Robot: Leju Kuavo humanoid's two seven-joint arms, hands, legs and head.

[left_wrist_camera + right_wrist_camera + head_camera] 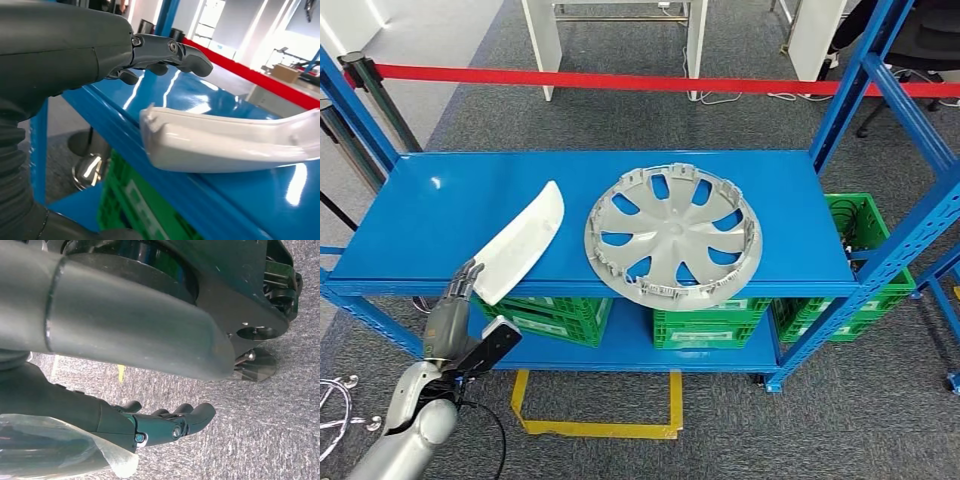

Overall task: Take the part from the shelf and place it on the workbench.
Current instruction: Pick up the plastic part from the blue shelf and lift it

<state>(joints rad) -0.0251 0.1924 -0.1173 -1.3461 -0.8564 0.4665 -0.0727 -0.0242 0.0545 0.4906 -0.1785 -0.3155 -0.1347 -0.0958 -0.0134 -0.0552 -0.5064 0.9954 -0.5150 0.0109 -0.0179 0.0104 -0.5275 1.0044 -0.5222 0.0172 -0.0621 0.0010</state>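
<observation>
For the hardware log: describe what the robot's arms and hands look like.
The left arm is a rounded silver shell, with a black cable looping beside it and a flat black block with a pale end at the wrist. The left hand is grey with darker, slim fingers and a ribbed grey cover behind them. The right hand has dark glossy fingers with small round screws.

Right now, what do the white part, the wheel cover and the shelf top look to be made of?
White part: likely moulded plastic, glossy, with soft highlights and a thin edge lip. Wheel cover: probably grey plastic in a matte silver finish, with small clip tabs around the rim. Shelf top: looks like painted sheet metal, glossy blue, mirroring the ceiling lights in the left wrist view.
</observation>
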